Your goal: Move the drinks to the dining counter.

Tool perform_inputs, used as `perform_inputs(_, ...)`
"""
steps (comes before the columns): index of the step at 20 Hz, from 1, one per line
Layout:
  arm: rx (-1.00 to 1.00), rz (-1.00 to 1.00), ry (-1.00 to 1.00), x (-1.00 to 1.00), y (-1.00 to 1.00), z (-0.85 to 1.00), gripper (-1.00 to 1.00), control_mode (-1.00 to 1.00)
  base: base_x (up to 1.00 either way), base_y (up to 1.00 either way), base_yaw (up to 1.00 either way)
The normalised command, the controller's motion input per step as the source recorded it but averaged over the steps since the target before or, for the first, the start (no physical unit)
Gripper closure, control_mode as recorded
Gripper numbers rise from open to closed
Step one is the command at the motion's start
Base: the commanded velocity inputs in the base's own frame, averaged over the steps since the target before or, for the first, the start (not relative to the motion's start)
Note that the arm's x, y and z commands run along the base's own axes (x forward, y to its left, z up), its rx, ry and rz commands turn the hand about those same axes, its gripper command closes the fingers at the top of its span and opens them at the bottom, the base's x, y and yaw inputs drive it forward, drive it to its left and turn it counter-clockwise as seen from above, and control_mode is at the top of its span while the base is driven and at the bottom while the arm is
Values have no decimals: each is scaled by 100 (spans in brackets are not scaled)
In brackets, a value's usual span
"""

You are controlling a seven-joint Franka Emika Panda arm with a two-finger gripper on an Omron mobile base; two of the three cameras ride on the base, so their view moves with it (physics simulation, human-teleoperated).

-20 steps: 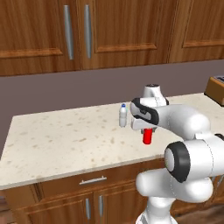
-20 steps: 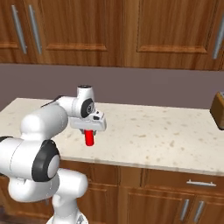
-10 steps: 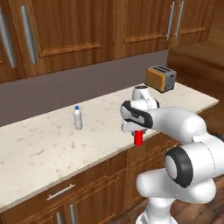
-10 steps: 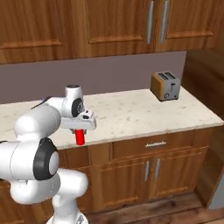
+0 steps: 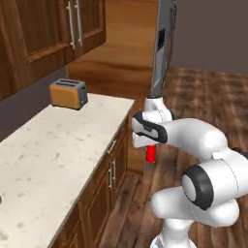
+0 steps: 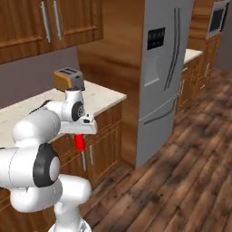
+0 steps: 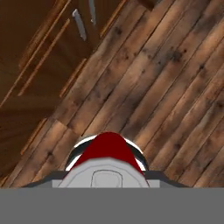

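View swung from counter to fridge [image 6: 167,81]; tool [image 5: 151,151] as before, pinching red can [image 5: 151,154].

The red can [image 5: 151,153] hangs half hidden under the end effector [image 5: 150,147], whose fingertips cannot be made out. The refrigerator [image 6: 165,77] top and the worktop [image 5: 43,160] near end are cut off by the frame.

Kitchen: toaster [image 5: 69,93], fridge [image 6: 166,77], wooden cabinets [image 5: 53,29]

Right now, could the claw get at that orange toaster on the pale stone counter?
Probably not: the claw is shut on the short red can, hanging over wooden floor past the counter's end, while the orange toaster sits well back on the pale stone counter.
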Motion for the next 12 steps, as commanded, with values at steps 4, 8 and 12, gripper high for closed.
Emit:
perform_inputs(4, 0, 0, 0, 0, 0, 0, 100, 100, -2, -3, -97)
perform_inputs(8, 0, 0, 0, 0, 0, 0, 100, 100, 1, -13, -89)
perform_inputs(12, 0, 0, 0, 0, 0, 0, 100, 100, 54, -23, -65)
